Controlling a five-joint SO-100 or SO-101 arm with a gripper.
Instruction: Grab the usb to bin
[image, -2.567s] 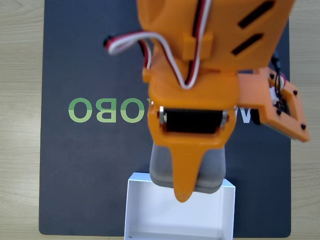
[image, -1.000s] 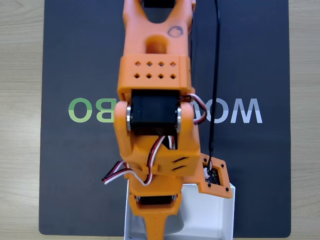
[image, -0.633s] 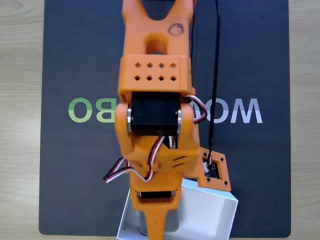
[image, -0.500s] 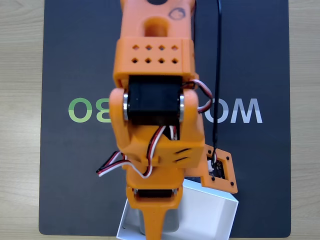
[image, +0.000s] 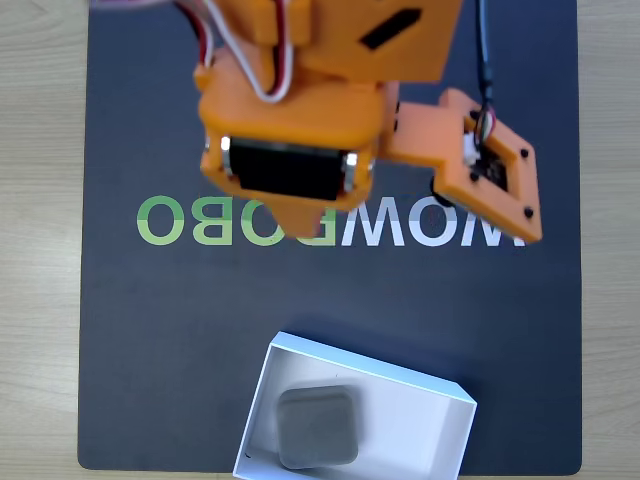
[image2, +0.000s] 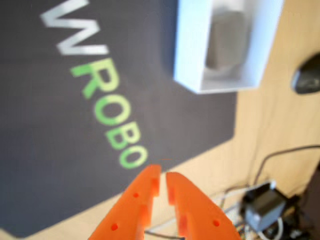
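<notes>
The usb (image: 318, 428) is a small grey rounded block lying flat inside the bin (image: 420, 425), a shallow white box that sits skewed at the near edge of the dark mat. In the fixed view my orange gripper (image: 305, 226) hangs high over the mat's lettering, well away from the bin. In the wrist view the gripper (image2: 162, 176) shows at the bottom edge, its two orange fingers (image2: 145, 192) pressed almost together with nothing between them. The bin (image2: 190, 45) with the usb (image2: 227, 37) in it lies far ahead at the top.
A dark mat (image: 150, 330) with green and white letters covers the wooden table (image: 40, 250). In the wrist view, cables and a black adapter (image2: 262, 207) lie beyond the mat's corner, and a black object (image2: 307, 77) sits at the right edge.
The arm has lifted and drawn back from the bin toward the top of the fixed view. The usb, earlier under the gripper, now lies free in the bin, which has turned slightly.
</notes>
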